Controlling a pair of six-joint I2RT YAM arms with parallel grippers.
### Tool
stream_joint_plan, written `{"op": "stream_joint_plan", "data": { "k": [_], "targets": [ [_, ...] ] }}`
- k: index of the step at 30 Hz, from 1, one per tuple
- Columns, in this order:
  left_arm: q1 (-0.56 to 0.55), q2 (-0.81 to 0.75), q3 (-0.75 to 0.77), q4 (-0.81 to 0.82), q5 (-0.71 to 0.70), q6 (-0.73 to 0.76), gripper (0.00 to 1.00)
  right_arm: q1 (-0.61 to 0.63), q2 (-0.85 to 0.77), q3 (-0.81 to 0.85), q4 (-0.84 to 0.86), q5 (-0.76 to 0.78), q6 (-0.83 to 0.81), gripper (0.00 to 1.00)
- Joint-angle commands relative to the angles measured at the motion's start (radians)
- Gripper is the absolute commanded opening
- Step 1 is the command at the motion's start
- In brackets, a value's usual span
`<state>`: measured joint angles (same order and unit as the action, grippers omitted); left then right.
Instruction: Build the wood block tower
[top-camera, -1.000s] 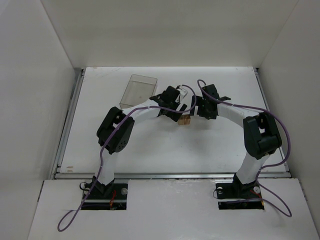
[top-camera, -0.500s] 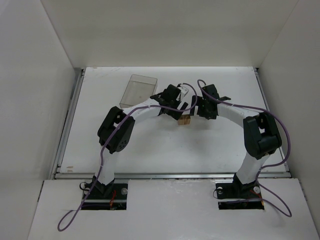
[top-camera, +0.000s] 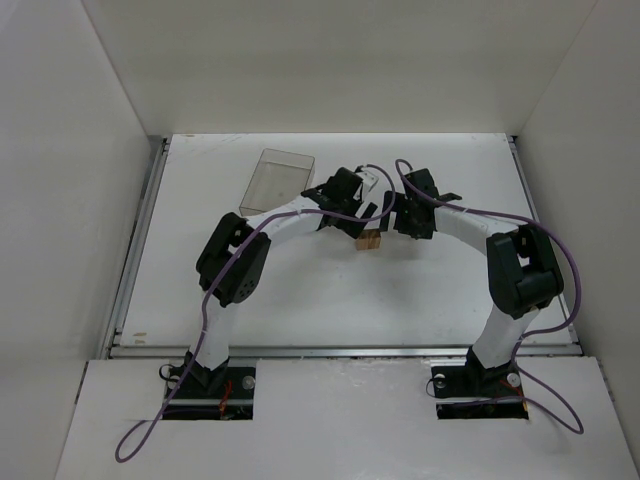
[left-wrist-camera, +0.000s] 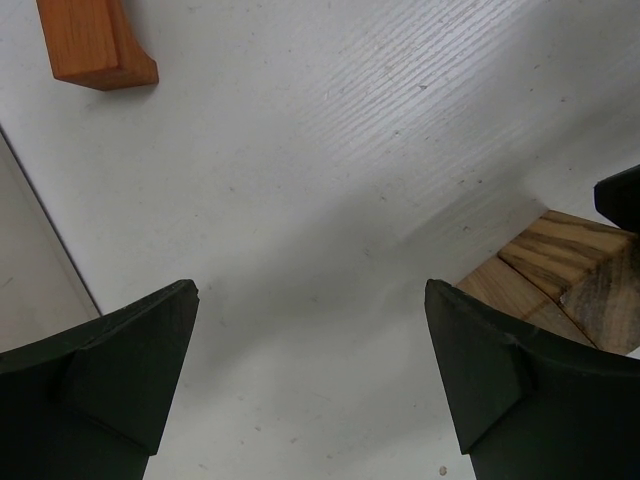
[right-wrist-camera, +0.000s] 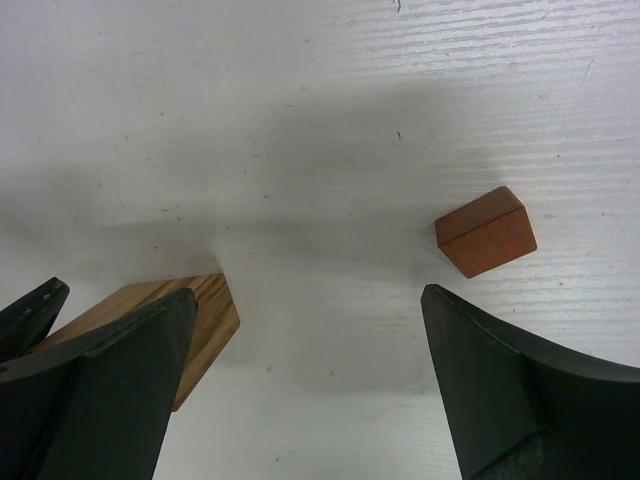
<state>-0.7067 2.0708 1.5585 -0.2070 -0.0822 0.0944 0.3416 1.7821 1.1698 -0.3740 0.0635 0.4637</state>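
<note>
The tan wooden blocks (top-camera: 371, 241) sit together mid-table, just in front of both grippers. In the left wrist view they (left-wrist-camera: 556, 268) lie beside my right-hand finger, and a reddish-orange block (left-wrist-camera: 93, 43) lies apart at the top left. In the right wrist view a tan block (right-wrist-camera: 205, 308) is by the left finger and another, reddish-brown block (right-wrist-camera: 485, 231) is above the right finger. My left gripper (top-camera: 361, 221) (left-wrist-camera: 310, 292) is open and empty over bare table. My right gripper (top-camera: 392, 216) (right-wrist-camera: 308, 293) is open and empty too. The reddish blocks are hidden in the top view.
A clear plastic rectangular box (top-camera: 277, 181) stands at the back left of the white table (top-camera: 300, 300), close to the left arm. White walls enclose the table on three sides. The two grippers face each other, close together.
The left gripper has drawn back slightly from the tan blocks. The right arm and the blocks have not visibly moved.
</note>
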Motion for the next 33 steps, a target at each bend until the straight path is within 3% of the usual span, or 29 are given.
{"op": "stream_joint_plan", "data": {
  "k": [1, 10, 20, 33],
  "targets": [
    [-0.004, -0.002, 0.037, 0.012, -0.028, -0.013, 0.95, 0.005, -0.026, 0.004, -0.002, 0.016, 0.018, 1.00],
    [0.049, -0.061, -0.026, -0.023, -0.077, -0.032, 0.95, 0.005, -0.035, 0.004, -0.002, 0.027, 0.018, 1.00],
    [-0.002, -0.146, -0.152, -0.085, 0.076, 0.005, 0.91, 0.005, -0.026, 0.004, -0.002, 0.027, 0.018, 1.00],
    [-0.011, -0.115, -0.109, -0.052, 0.085, -0.028, 0.91, 0.005, -0.044, -0.015, -0.002, 0.036, 0.018, 1.00]
  ]
}}
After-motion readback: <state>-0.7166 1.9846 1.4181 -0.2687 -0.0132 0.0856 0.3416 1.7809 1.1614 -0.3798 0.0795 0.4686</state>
